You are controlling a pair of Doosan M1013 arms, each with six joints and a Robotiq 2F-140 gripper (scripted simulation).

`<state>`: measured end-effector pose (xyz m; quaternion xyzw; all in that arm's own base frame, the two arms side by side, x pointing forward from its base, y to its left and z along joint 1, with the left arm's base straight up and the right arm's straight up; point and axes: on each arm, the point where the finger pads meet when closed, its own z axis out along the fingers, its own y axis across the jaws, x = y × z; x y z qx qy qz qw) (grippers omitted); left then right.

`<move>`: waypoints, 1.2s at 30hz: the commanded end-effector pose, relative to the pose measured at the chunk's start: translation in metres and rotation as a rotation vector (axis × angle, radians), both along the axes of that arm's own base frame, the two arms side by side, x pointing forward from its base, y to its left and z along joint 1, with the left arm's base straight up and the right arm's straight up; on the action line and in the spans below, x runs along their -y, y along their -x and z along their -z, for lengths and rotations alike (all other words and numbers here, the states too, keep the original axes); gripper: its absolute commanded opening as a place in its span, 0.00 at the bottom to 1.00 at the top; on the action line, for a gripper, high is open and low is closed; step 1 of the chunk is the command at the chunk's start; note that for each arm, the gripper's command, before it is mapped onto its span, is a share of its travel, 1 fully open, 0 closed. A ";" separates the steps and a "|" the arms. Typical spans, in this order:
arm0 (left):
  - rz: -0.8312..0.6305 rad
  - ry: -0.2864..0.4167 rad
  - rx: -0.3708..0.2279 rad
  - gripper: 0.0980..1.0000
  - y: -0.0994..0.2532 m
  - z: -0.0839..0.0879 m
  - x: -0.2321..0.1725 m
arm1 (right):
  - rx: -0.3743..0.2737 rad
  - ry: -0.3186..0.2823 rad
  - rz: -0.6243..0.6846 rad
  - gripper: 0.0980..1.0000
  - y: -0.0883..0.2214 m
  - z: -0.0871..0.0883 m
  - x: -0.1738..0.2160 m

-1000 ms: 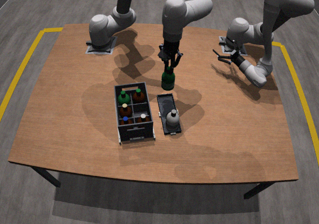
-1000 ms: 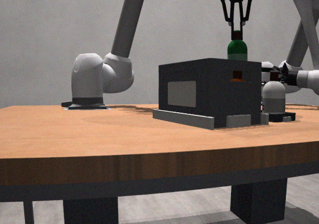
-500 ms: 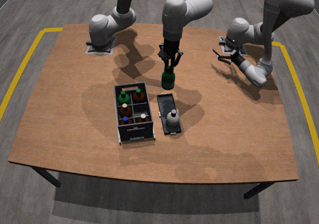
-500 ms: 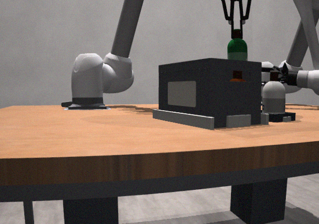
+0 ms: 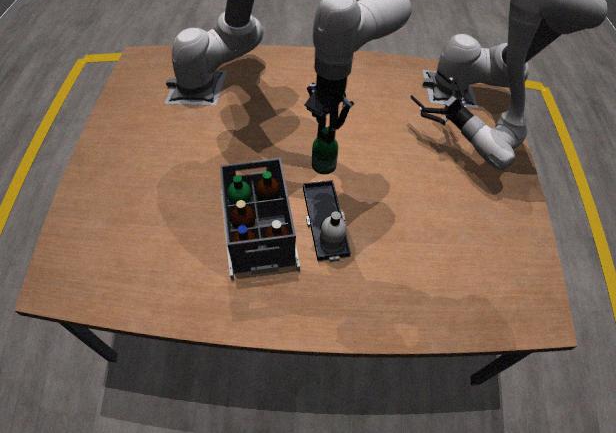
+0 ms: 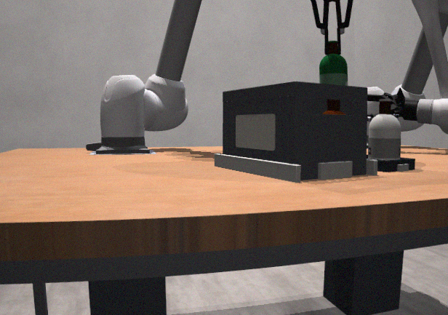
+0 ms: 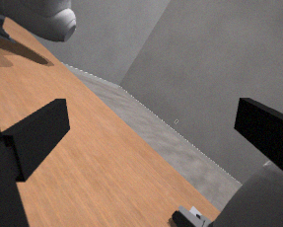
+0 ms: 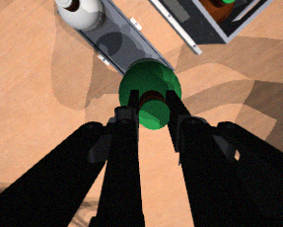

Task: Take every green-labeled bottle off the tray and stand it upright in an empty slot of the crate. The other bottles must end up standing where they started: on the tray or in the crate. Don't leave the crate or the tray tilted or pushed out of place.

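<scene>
My right gripper (image 5: pixel 326 132) (image 6: pixel 332 49) (image 8: pixel 152 103) is shut on the neck of a green bottle (image 5: pixel 324 157) (image 6: pixel 333 65) (image 8: pixel 147 74) with a green cap. The bottle hangs upright, raised, near the back end of the tray (image 5: pixel 324 198) (image 6: pixel 409 163) (image 8: pixel 133 46). A grey-white bottle (image 5: pixel 333 232) (image 6: pixel 385 136) (image 8: pixel 87 16) stands on the tray's front half. The crate (image 5: pixel 239 258) (image 6: pixel 291 132) has six slots; its middle slot on the tray side looks empty. My left gripper (image 5: pixel 428 86) (image 7: pixel 152 113) is open and empty, far off to the right in the top view.
In the crate stand a green bottle (image 5: pixel 239 192), a green-capped brown bottle (image 5: pixel 267 187), a cream-capped brown bottle (image 5: pixel 242 215), a blue-capped one (image 5: pixel 243 238) and a white-capped one (image 5: pixel 276 231). Slot dividers and the crate's high walls surround the empty slot. Crate and tray stand level, side by side.
</scene>
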<state>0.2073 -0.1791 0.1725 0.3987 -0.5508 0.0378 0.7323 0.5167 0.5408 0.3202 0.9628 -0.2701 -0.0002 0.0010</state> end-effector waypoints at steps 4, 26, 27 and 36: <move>0.000 0.000 0.001 1.00 0.000 0.000 0.000 | 0.001 -0.002 0.000 0.00 0.000 -0.001 0.000; 0.000 0.000 0.001 1.00 0.000 0.000 0.000 | 0.001 -0.002 0.000 0.00 0.000 -0.002 0.000; 0.000 0.000 0.001 1.00 0.000 0.000 0.000 | 0.001 -0.002 0.000 0.00 0.000 -0.002 0.000; 0.000 0.000 0.001 1.00 0.000 0.000 0.000 | 0.001 -0.002 0.000 0.00 0.000 -0.007 0.000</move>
